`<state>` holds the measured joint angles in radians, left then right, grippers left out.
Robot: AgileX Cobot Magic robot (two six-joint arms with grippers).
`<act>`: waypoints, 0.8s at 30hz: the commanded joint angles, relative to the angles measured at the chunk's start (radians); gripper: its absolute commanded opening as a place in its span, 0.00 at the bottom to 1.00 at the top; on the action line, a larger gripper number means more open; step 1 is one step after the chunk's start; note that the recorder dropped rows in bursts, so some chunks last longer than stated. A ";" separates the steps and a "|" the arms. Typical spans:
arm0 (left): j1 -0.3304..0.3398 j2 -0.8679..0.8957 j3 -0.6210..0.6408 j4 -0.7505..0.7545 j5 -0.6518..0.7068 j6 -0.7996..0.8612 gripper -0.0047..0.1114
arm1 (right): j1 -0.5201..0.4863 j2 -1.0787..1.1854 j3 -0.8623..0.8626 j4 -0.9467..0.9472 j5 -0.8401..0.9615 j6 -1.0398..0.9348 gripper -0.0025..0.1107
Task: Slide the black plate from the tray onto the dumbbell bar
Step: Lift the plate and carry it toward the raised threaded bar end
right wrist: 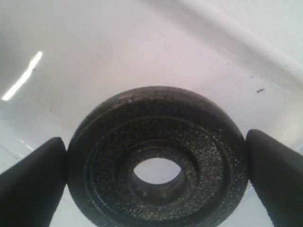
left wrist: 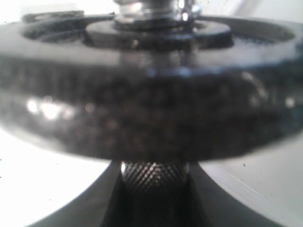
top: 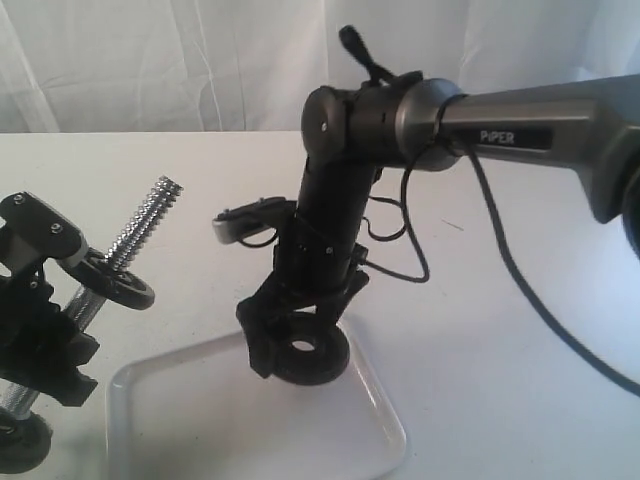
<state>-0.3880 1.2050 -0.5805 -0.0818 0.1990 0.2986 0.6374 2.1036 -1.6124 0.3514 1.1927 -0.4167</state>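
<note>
The right gripper [top: 305, 345] reaches down from above, and its two black fingers [right wrist: 33, 182] press both sides of the round matte-black iron plate [right wrist: 156, 161] — the plate is above the far part of the glossy white rectangular tray [top: 180, 420]. The left gripper [top: 60, 320] clasps the slim chrome dumbbell bar [top: 145, 220], which is tilted and carries another black disc [top: 120, 282].

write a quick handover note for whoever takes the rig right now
Left gripper: shut on the dumbbell bar, tilted, bare threaded end up; another black disc is already on it.
Right gripper: fingers against both sides of the black plate, lifted above the tray.
Done: plate gripped.
Left: carry it to the threaded end, slide it on.
</note>
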 commanded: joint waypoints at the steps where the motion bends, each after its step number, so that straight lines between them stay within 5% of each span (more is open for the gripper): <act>1: -0.003 -0.042 -0.038 -0.013 -0.153 0.024 0.04 | -0.077 -0.048 -0.029 0.153 0.028 -0.089 0.02; 11: -0.003 -0.042 -0.038 -0.013 -0.146 0.074 0.04 | -0.266 -0.128 -0.088 0.521 0.028 -0.259 0.02; 24: -0.034 -0.042 -0.038 -0.013 -0.147 0.106 0.04 | -0.269 -0.135 -0.088 0.750 0.028 -0.323 0.02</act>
<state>-0.3970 1.2050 -0.5805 -0.0818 0.2049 0.3768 0.3735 1.9903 -1.6879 1.0063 1.2134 -0.7196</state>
